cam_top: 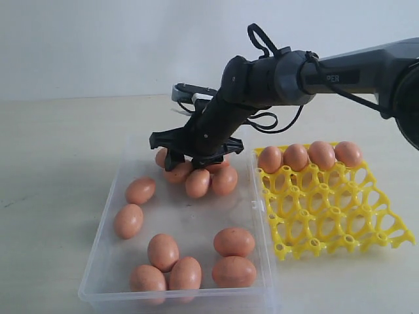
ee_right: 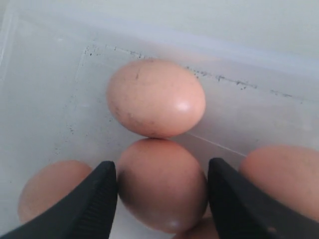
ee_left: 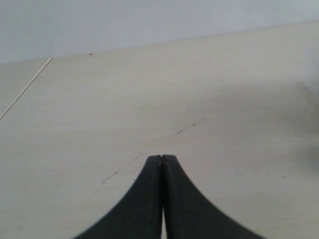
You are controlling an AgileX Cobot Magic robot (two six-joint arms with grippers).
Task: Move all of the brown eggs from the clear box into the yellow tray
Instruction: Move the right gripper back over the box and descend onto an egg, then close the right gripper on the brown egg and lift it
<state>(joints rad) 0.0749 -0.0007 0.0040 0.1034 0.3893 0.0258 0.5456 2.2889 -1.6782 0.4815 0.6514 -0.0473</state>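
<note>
right gripper [cam_top: 195, 157]: low over the egg cluster at the clear box [cam_top: 190, 222] far wall, jaws wide, fingers [ee_right: 94, 199] astride one straddled egg [ee_right: 162, 184]; cannot tell if they touch the shell
left gripper [ee_left: 162, 158]: tips pressed together, holding nothing, over bare table [ee_left: 149, 99]
brown eggs [cam_top: 163, 252]: seven loose in the clear box near half, the rest bunched at its far wall under the arm
tray eggs [cam_top: 296, 157]: four in the far row of the yellow tray [cam_top: 334, 216], which sits just beside the clear box right wall
in the way: a neighbour egg [ee_right: 155, 98] touches the straddled egg, and more eggs sit outside each finger
views: only the right wrist view shows the straddle; only the exterior view shows tray and whole box; left gripper is seen in the left wrist view alone
room: clear box mid floor bare, walls low
</note>
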